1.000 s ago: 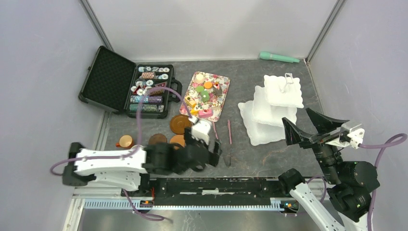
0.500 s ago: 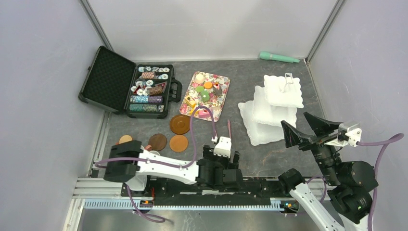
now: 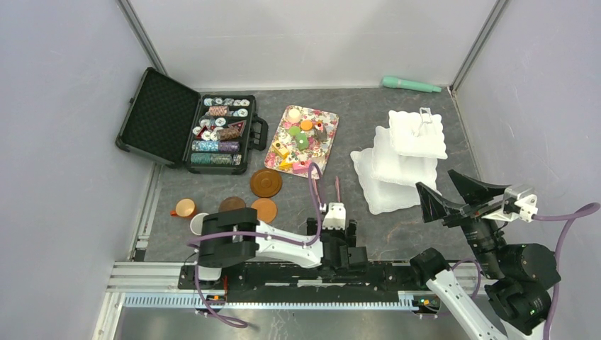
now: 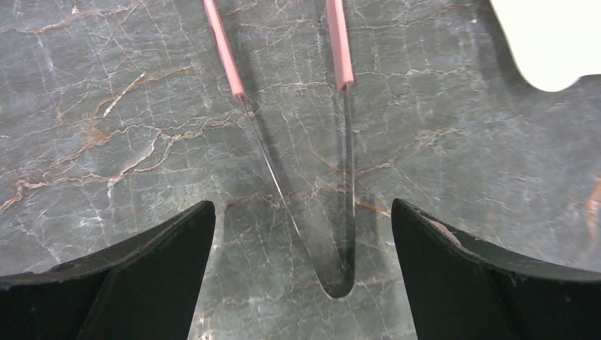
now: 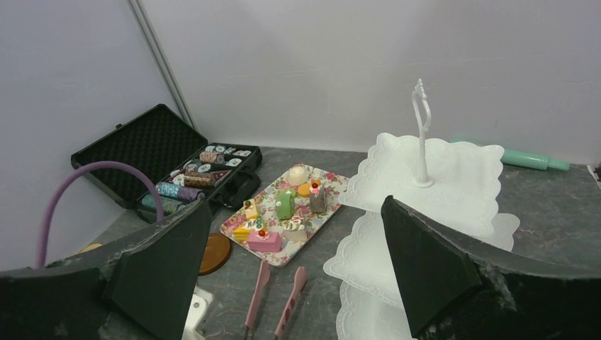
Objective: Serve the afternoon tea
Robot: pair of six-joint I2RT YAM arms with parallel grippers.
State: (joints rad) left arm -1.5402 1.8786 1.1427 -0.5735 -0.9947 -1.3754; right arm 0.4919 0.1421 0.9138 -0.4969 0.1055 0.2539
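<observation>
Several toy pastries (image 3: 301,138) (image 5: 283,205) lie on a floral tray. The white three-tier stand (image 3: 400,159) (image 5: 439,170) is right of it. Three brown saucers (image 3: 266,183) (image 3: 264,210) (image 3: 232,205) lie near left, with an orange mug (image 3: 186,208) and a white mug (image 3: 199,223) beside them. My left gripper (image 3: 332,224) (image 4: 302,205) is open and low near the front edge. The metal bend of pink-handled tongs (image 4: 340,283) (image 3: 337,191) lies between its fingers, untouched. My right gripper (image 3: 450,191) (image 5: 294,204) hangs open and empty, near the stand's front right.
An open black case (image 3: 188,124) of striped chips sits at the back left. A green cylinder (image 3: 411,85) lies against the back wall. Grey walls close in the table on three sides. A corner of the stand (image 4: 553,35) shows in the left wrist view.
My left arm has swung right and pulled back to the front edge, uncovering the saucers and mugs; its open gripper now sits at the tongs' bend. The right gripper barely shifted.
</observation>
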